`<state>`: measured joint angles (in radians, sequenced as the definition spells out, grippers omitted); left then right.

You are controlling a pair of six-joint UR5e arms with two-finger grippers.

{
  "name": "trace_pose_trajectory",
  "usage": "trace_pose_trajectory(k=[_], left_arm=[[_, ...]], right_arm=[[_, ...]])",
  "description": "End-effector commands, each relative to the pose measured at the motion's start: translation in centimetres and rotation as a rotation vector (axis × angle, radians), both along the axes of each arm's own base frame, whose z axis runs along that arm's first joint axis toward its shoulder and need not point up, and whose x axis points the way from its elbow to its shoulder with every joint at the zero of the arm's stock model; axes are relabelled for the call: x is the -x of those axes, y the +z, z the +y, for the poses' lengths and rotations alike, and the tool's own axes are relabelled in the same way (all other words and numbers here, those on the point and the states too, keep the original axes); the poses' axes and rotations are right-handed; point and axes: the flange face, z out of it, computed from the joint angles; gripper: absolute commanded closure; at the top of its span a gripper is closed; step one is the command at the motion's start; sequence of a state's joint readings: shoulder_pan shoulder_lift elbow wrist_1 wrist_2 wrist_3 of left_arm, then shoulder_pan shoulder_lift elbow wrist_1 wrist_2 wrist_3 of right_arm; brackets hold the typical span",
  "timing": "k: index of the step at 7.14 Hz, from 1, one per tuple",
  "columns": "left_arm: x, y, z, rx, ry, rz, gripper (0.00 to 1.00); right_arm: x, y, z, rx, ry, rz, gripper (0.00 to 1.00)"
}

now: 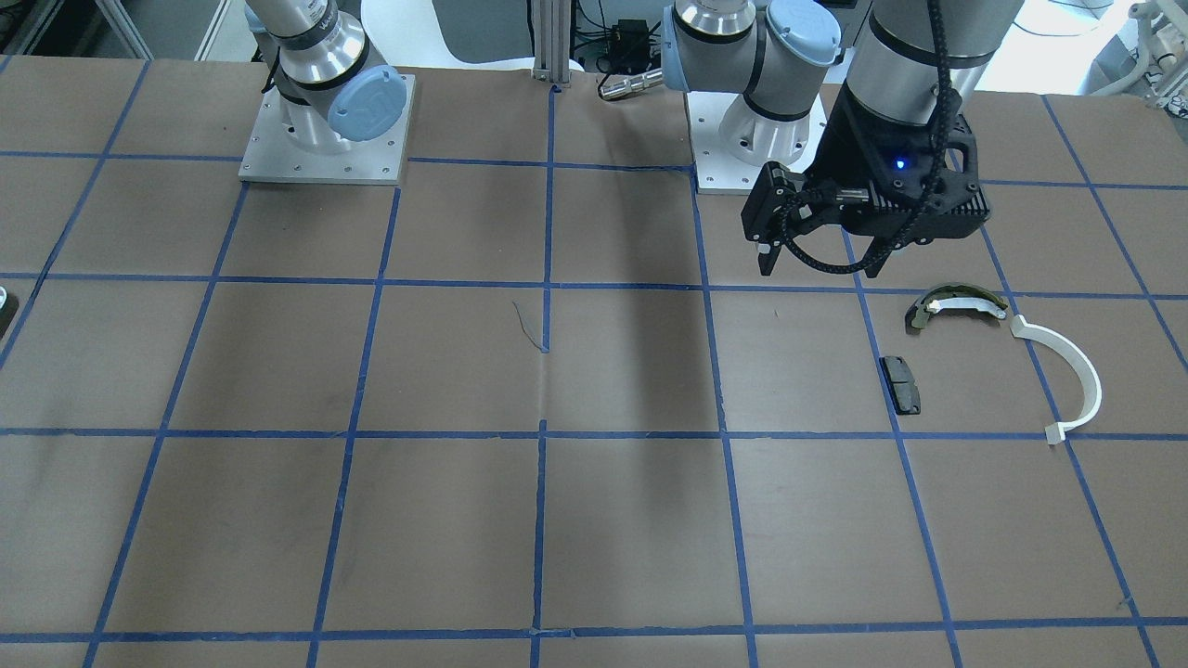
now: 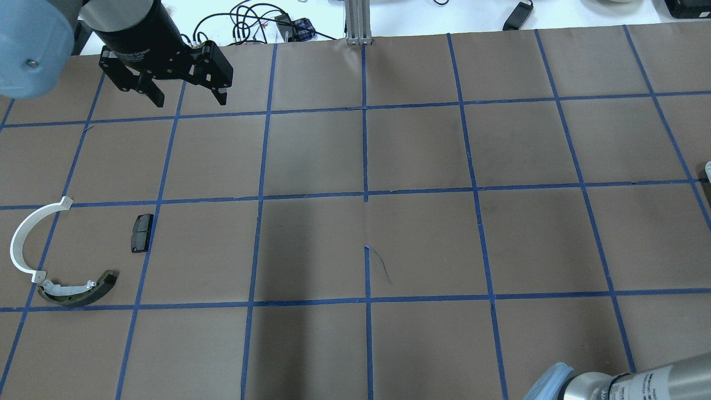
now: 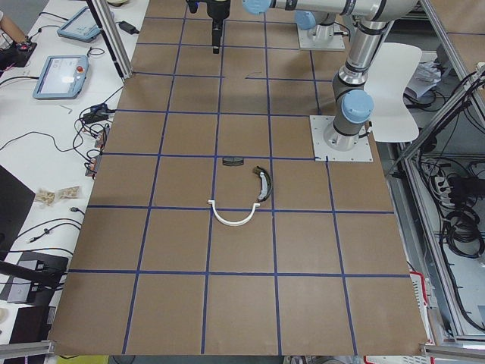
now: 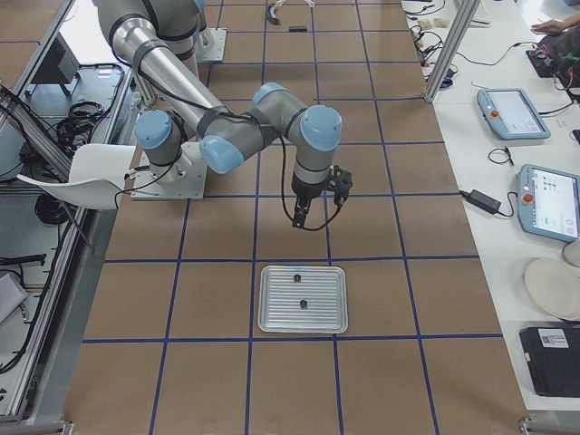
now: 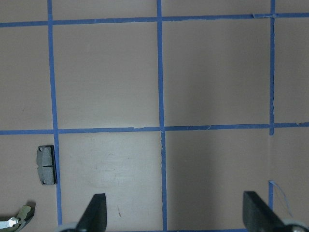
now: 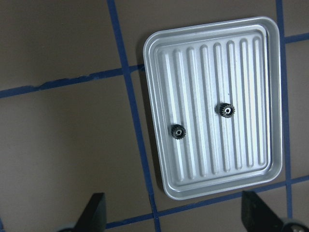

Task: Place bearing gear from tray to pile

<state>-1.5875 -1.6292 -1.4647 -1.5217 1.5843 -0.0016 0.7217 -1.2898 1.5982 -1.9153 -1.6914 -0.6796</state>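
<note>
Two small black bearing gears (image 6: 178,132) (image 6: 225,110) lie in the ribbed metal tray (image 6: 246,145), which also shows in the exterior right view (image 4: 322,313). My right gripper (image 6: 175,212) is open and empty; it hovers above the table just beside the tray (image 4: 313,207). The pile lies far off on the left side: a white half-ring strip (image 2: 25,239), an olive-and-white shoe (image 2: 78,289) and a flat black pad (image 2: 141,232). No tiny black round pieces show there. My left gripper (image 2: 191,101) is open and empty, held high near the pile (image 1: 821,264).
Blue tape divides the brown table into squares. The arm base plates (image 1: 325,139) (image 1: 756,139) stand at the robot's edge. An aluminium post (image 2: 358,22) stands at the far edge. A side table with tablets (image 4: 517,113) and cables runs along the operators' side.
</note>
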Motion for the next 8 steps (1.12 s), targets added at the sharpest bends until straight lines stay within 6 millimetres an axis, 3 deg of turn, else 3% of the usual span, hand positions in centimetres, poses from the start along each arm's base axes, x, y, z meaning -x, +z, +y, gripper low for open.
trace_pose_trajectory(k=[1, 3, 5, 8], left_arm=[[0.0, 0.0, 0.0, 0.000, 0.000, -0.002, 0.00], [0.0, 0.1, 0.1, 0.001, 0.000, -0.002, 0.00], [0.0, 0.0, 0.0, 0.001, 0.000, -0.002, 0.00], [0.0, -0.2, 0.0, -0.003, 0.000, 0.001, 0.00]], right_arm=[[5.7, -5.3, 0.0, -0.017, -0.015, -0.008, 0.00], [8.1, -9.1, -1.2, -0.019, 0.005, -0.017, 0.00], [9.8, -10.9, -0.8, -0.032, -0.015, -0.032, 0.02], [12.2, -14.3, -0.5, -0.047, -0.036, -0.069, 0.22]])
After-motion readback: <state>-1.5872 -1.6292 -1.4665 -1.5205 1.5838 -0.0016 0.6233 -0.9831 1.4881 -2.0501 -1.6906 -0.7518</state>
